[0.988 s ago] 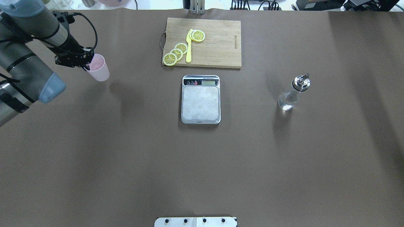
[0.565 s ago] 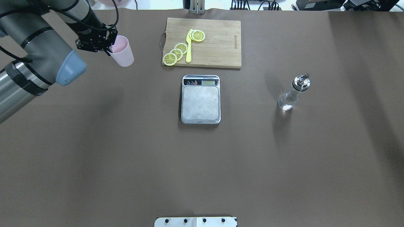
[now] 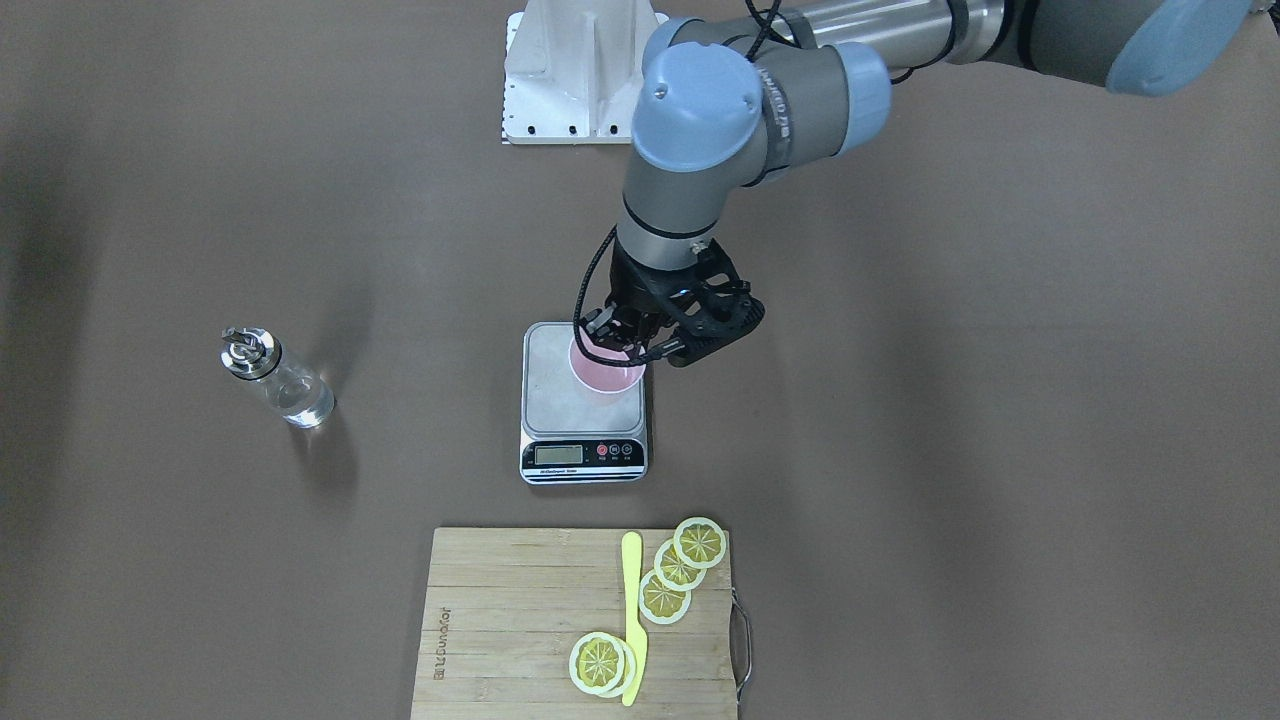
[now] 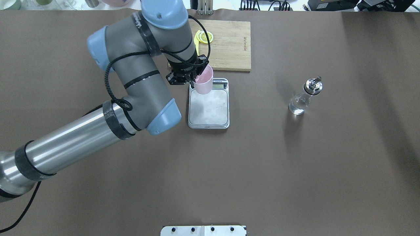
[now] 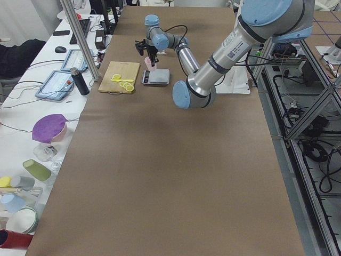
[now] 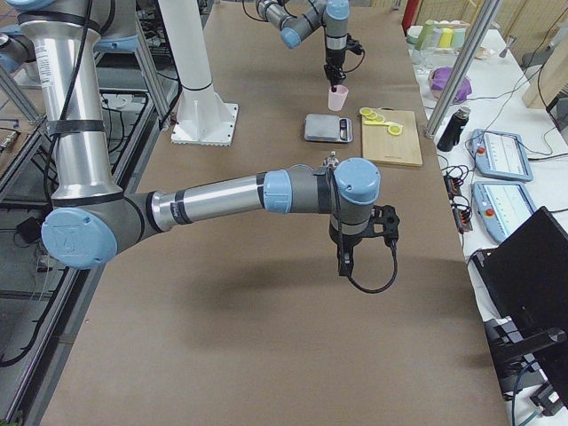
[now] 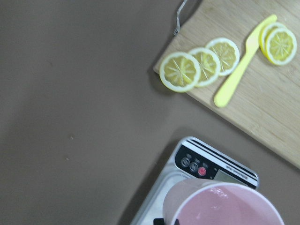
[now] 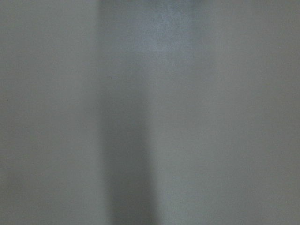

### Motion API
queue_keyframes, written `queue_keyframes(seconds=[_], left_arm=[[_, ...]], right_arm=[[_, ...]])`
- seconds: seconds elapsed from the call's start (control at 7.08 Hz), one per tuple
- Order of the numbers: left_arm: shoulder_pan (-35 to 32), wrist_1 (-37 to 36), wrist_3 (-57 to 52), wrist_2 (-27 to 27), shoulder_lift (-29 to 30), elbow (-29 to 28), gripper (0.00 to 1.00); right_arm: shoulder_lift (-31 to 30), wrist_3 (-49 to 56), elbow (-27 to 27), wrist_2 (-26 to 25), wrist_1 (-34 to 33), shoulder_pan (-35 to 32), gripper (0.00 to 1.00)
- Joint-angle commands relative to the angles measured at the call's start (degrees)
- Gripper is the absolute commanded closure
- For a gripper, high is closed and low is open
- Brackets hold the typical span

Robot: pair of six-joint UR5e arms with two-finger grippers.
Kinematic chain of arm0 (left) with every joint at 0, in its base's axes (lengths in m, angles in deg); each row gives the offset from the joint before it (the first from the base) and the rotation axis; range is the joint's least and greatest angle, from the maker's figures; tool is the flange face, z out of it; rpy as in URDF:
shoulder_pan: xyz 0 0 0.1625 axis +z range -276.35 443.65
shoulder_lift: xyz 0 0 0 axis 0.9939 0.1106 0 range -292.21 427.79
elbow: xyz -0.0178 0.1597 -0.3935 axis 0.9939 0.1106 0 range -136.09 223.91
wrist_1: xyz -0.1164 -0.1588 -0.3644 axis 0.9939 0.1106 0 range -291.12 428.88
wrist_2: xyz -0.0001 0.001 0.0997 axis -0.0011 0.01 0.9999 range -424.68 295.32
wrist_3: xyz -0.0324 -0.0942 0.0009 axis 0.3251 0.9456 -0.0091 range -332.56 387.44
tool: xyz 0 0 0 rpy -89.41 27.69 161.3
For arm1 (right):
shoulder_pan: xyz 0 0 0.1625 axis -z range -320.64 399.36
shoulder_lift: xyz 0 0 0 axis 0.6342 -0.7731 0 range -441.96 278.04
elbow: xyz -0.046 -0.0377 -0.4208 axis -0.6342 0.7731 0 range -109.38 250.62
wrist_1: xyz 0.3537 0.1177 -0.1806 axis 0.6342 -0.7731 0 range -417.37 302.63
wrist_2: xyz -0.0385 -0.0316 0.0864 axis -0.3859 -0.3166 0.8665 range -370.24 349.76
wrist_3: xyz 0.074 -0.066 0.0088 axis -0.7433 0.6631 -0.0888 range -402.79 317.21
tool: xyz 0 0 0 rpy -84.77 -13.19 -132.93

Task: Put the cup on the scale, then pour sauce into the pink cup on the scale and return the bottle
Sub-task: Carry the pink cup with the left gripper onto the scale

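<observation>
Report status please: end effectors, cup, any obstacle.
Left end effector shut on cup, above scale, not set down. Right end effector open, empty. Bottle stands apart; nothing between cup and scale.

Soft, fairly bright light falls evenly from above across the brown bench [image 4: 295,180]. Shadows are diffuse. In the overhead view a broad darker band runs down the bench's right side, and the bottle [image 4: 300,103] throws faint, soft-edged shadows onto the surface. Its metal cap [image 4: 313,84] glints, and the scale [image 4: 208,109] platform shows a dull, patchy sheen. In the left wrist view the lemon slices [image 7: 197,68] are reasonably sharp, while the cup [image 7: 225,206], close at the bottom edge, is soft. The right wrist view is a featureless grey blur crossed by a darker vertical band. Both side views are small, so far items lack detail.
</observation>
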Motion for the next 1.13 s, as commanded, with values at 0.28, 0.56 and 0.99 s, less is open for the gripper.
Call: queue_keyframes(seconds=[0.28,0.56,0.99], left_arm=[[5.21,-0.19,1.02,6.07,0.6,-1.48,1.0],[5.74,0.25,1.99,7.21,-0.28,-1.48,1.0],[5.22,0.78,-0.72,7.13,-0.72,0.01,0.01]], right_arm=[[-0.61,0.0,-3.5,0.02,-0.03,0.0,0.0],[-0.79,0.09,-4.74,0.11,-0.03,0.0,0.0],[0.0,0.0,-5.88,0.2,-0.03,0.17,0.0]])
